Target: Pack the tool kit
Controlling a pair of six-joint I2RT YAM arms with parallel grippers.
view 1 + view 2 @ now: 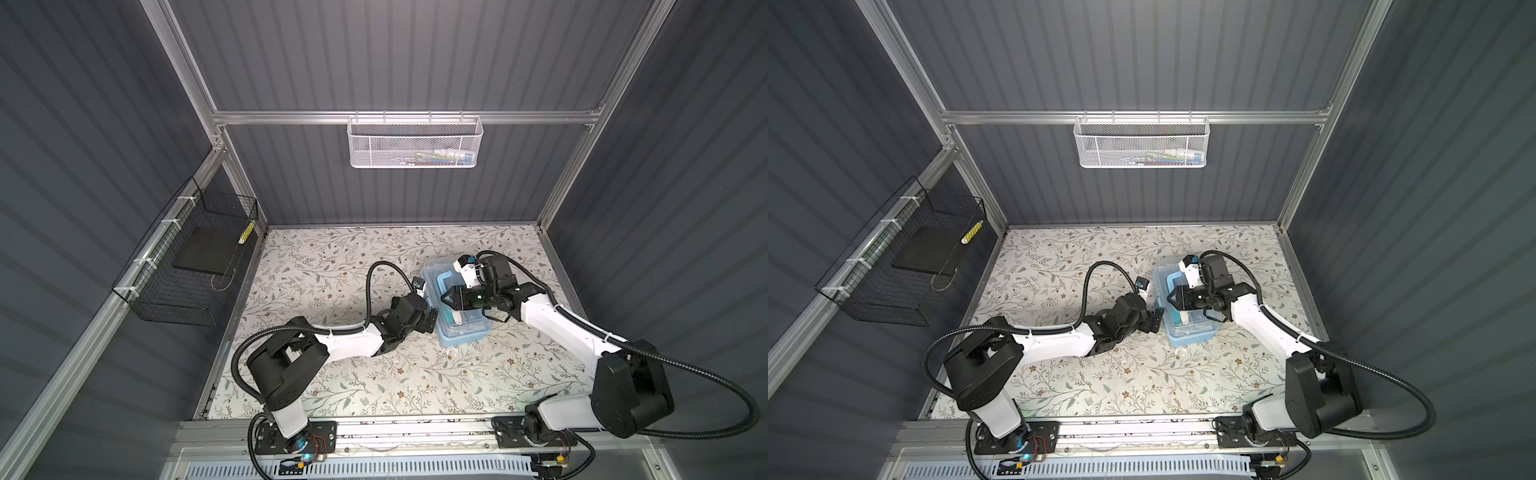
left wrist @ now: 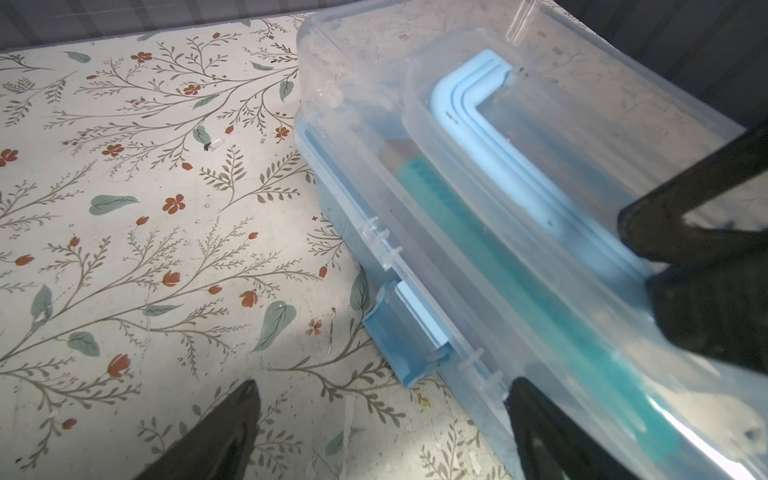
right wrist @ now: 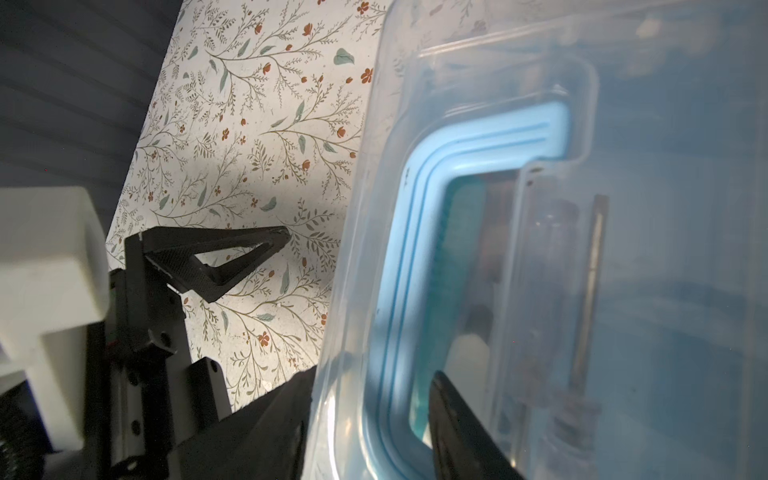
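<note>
Tool kit (image 1: pixel 465 332) (image 1: pixel 1192 332) sits on the tabletop (image 1: pixel 332 270), directly under the right pincer (image 1: pixel 442 297) (image 1: pixel 1170 297) and just ahead of the left pincer (image 1: pixel 431 321) (image 1: pixel 1156 320). Lid (image 2: pixel 457 199) is down: clear, slightly cloudy plastic, rounded corners, recessed centre. Base is light blue and rectangular. Handle (image 2: pixel 457 104) (image 3: pixel 478 137): light-blue ribbed arch with squared corners, lying flat in the lid recess. Latch (image 2: pixel 395 345): darker blue translucent tab on the long side facing the left pincer.

Right pincer (image 2: pixel 640 257) (image 3: pixel 374 374): black jaws parted, one on either side of the handle's long bar, tips down at the lid. Right wrist view shows slack on the outer side, so not clamped.

Left pincer (image 2: pixel 384 382): jaws wide, holding nothing. Latch lies between the fingers and ahead of them. One finger (image 2: pixel 540 424) is hard up against the kit's edge, the other over bare tabletop.

Through the lid: long teal piece (image 2: pixel 457 232) under the handle, thin metal rod (image 3: pixel 590 291) beside it. Rest too blurred.

Tabletop: matte cream, floral print, scuffed. Right pincer and wrist cover mid-lid in both top views.

Well beyond both pincers: white mesh basket (image 1: pixel 413 143) on the back rail, black wire basket (image 1: pixel 187 266) on the wall on the left pincer's side.
</note>
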